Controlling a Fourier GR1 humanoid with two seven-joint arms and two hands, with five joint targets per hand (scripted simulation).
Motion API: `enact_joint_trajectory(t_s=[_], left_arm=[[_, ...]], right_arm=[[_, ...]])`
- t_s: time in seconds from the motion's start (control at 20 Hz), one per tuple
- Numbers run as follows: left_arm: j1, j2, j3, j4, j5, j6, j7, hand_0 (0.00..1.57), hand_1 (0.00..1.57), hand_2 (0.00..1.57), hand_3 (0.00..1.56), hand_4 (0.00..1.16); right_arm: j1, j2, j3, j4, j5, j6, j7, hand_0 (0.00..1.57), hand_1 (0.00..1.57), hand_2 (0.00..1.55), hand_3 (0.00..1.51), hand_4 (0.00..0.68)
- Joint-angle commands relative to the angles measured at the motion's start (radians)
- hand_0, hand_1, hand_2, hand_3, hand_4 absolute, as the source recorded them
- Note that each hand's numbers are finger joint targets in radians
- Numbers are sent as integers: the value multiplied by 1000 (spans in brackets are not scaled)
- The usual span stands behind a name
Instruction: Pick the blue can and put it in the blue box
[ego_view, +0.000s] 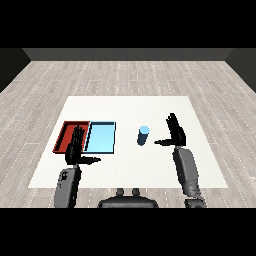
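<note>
The small light blue can (143, 135) stands upright just left of my right hand (176, 136), whose fingers are spread wide open.

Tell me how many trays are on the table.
2. The red tray lies at the table's left, partly behind the left hand; the light blue tray sits beside it, on its right. None appears hidden.

left robot hand (75, 145) partly hides red tray (64, 131)
</note>
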Motion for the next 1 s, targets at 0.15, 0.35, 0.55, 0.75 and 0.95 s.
enact_joint_trajectory(t_s=[0.15,0.35,0.55,0.75,0.95], left_arm=[[26,-22,-12,20,-15,-9,-59,0,0,0,0,0],[49,11,20,-80,27,-30,5,0,0,0,0,0],[-64,2,29,3,19,2,28,0,0,0,0,0],[-30,-5,31,50,25,-31,-57,0,0,0,0,0],[-34,-13,22,6,9,5,-5,0,0,0,0,0]], right_arm=[[-26,-14,-1,37,-28,32,-2,0,0,0,0,0],[-4,1,15,16,-32,36,-1,0,0,0,0,0],[-13,44,32,-1,-44,-5,21,0,0,0,0,0],[-39,71,44,18,-53,-37,62,0,0,0,0,0],[-125,96,10,228,-51,-41,-78,0,0,0,0,0]])
